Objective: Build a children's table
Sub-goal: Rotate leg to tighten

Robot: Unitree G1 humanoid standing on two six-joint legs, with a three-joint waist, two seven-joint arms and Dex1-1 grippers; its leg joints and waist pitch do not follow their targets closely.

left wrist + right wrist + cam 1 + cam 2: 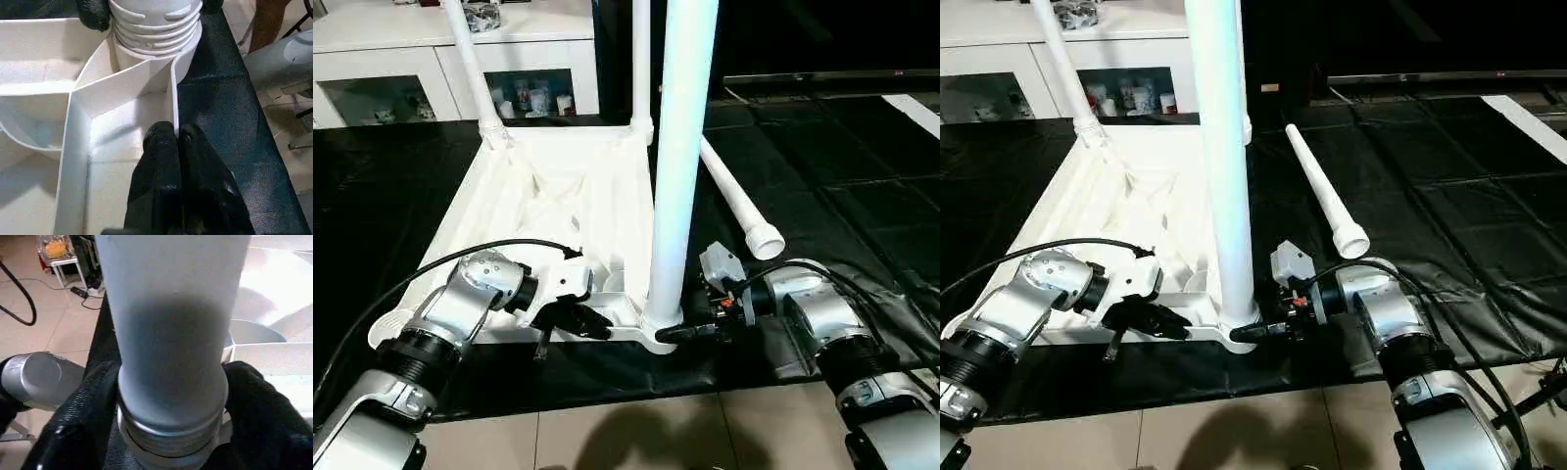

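A white table top (558,211) lies upside down on a black floor mat (822,157). Three legs stand upright in its corner sockets. The right claw (690,331) is closed around the base of the nearest leg (677,166). The left claw (582,318) pinches the table top's near rim beside that leg. A loose fourth leg (1324,191) lies on the mat beside the table top. A white cabinet (401,59) stands beyond it.
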